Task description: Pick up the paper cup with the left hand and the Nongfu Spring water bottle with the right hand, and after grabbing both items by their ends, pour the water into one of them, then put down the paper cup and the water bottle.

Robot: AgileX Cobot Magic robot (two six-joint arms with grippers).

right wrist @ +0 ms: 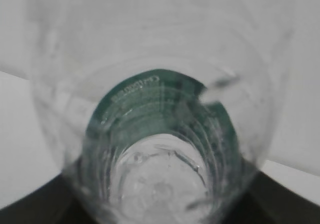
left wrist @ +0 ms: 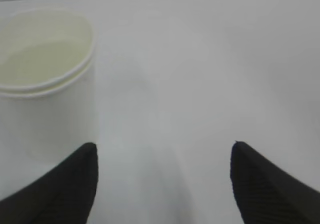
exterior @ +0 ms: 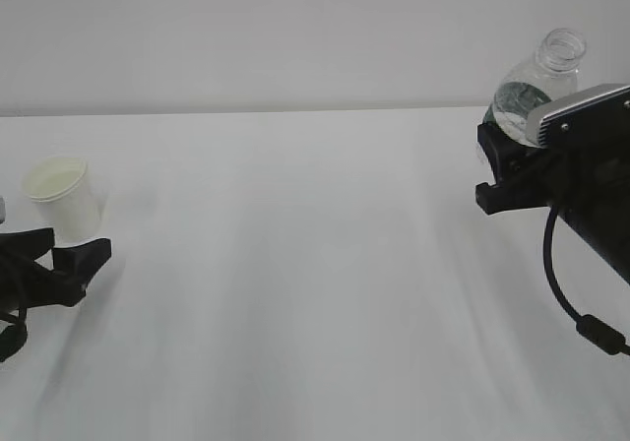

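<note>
The white paper cup (exterior: 61,197) stands upright on the table at the far left. In the left wrist view the paper cup (left wrist: 45,84) sits ahead and just left of my left finger, outside the gap. My left gripper (exterior: 77,245) is low by the cup's base and open, with only bare table between its fingertips (left wrist: 162,151). At the far right, my right gripper (exterior: 504,165) is shut on the lower end of the Nongfu Spring water bottle (exterior: 536,82). It holds the bottle off the table, tilted, mouth up. The bottle (right wrist: 160,134) fills the right wrist view. Water is hard to make out.
The white table (exterior: 315,283) runs between the two arms with nothing standing on it there. A plain pale wall (exterior: 295,28) closes off the back. The right arm's cable (exterior: 566,303) hangs below its wrist.
</note>
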